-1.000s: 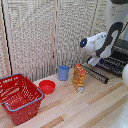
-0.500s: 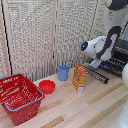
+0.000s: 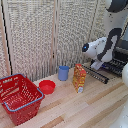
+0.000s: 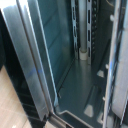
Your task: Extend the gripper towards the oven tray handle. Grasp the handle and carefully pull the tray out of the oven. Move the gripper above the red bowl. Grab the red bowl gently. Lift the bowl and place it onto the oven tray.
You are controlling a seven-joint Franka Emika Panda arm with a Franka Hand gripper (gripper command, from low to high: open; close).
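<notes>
Your gripper (image 3: 96, 64) sits low at the oven (image 3: 119, 56) mouth, right by the tray (image 3: 106, 71); fingers hidden, so I can't tell whether it's clenched or released. Wrist view shows only oven interior (image 4: 75, 75) (no fingertips visible). Red bowl (image 3: 47, 86) is well away from the gripper, beside the red basket (image 3: 20, 97), near the blue cup (image 3: 63, 73) and orange carton (image 3: 79, 78).
</notes>
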